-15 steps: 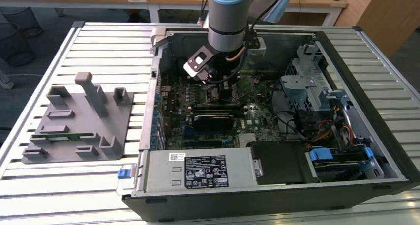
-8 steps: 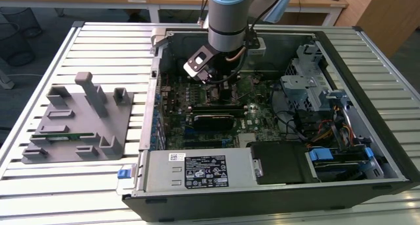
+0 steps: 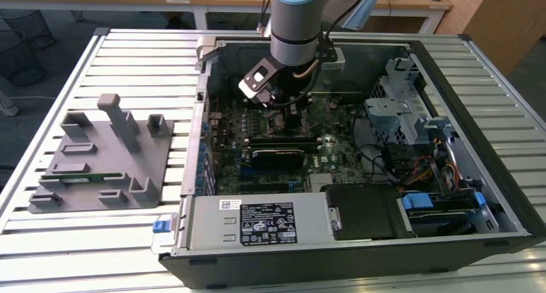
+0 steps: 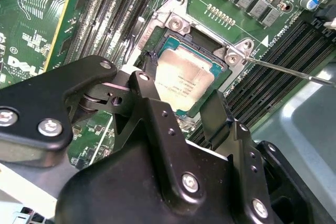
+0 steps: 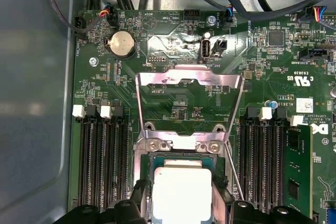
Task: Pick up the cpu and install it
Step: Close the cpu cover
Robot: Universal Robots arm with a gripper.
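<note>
Your arm reaches down into the open black desktop computer case (image 3: 477, 197) lying on the slatted metal tabletop (image 3: 137, 50).

The small flat square cpu with a dull silver metal top (image 4: 185, 80) lies in the black square socket frame (image 4: 220, 72) of the green motherboard (image 5: 173, 103). In both wrist views its top appears level with the frame, though whether it is fully seated cannot be told.

Your black two-fingered claw (image 4: 181, 95) is directly over the cpu. In the second wrist view one finger (image 4: 144, 85) stands at one edge of the chip and the other finger sits at the opposite edge, so the fingers are apart and flank the chip. Whether the pads actually press its edges cannot be told from these views.

In the first wrist view the silver metal retention plate (image 5: 189, 85) of the socket is swung open and lies back over the board, away from the cpu. A thin metal lever rod (image 4: 286, 69) extends from the socket corner, unlatched.

Black memory slots (image 5: 102, 156) run on either side of the socket, and a long green memory stick (image 5: 297, 166) stands in a slot on one side.

On the exterior view's left, a grey moulded parts holder (image 3: 98, 158) rests on the tabletop beside the case, well apart from the claw.
</note>
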